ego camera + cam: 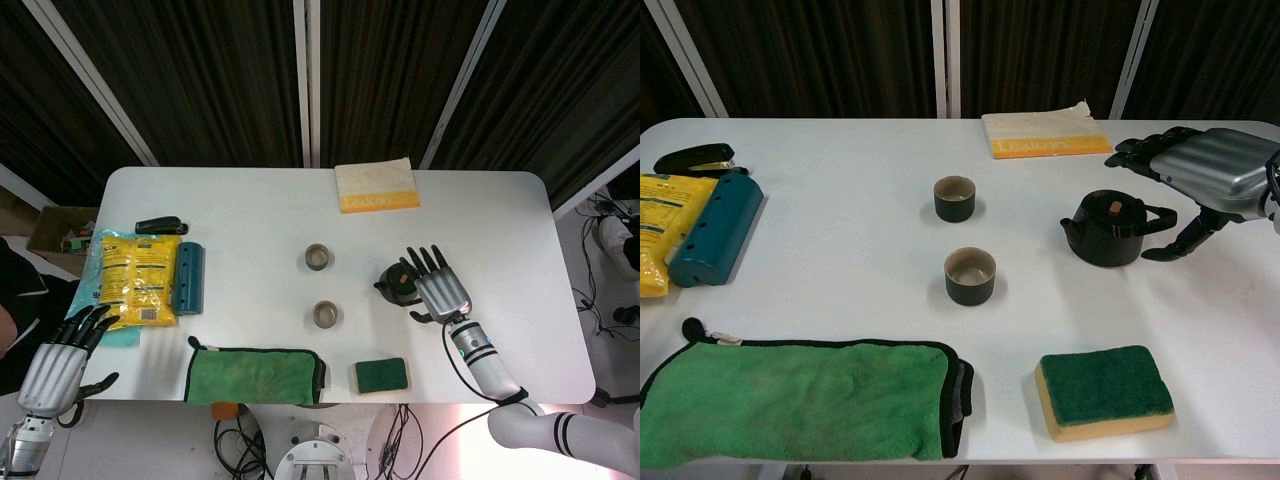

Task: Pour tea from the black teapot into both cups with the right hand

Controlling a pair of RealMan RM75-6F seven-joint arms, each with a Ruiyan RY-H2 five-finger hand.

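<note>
The black teapot (398, 284) (1108, 230) stands upright on the white table, right of centre, spout toward the cups. My right hand (439, 285) (1200, 175) hovers just right of it with fingers spread, thumb near the handle, holding nothing. The far cup (318, 257) (954, 198) and the near cup (326, 315) (970, 275) stand left of the teapot, one behind the other. My left hand (62, 353) hovers open at the table's front left corner, seen only in the head view.
A green cloth (800, 398) lies at the front left, a green-and-yellow sponge (1103, 391) at the front right. A teal case (716, 227), yellow packet (138, 277) and black stapler (695, 158) lie at the left. A yellow-edged book (1045, 132) sits at the back.
</note>
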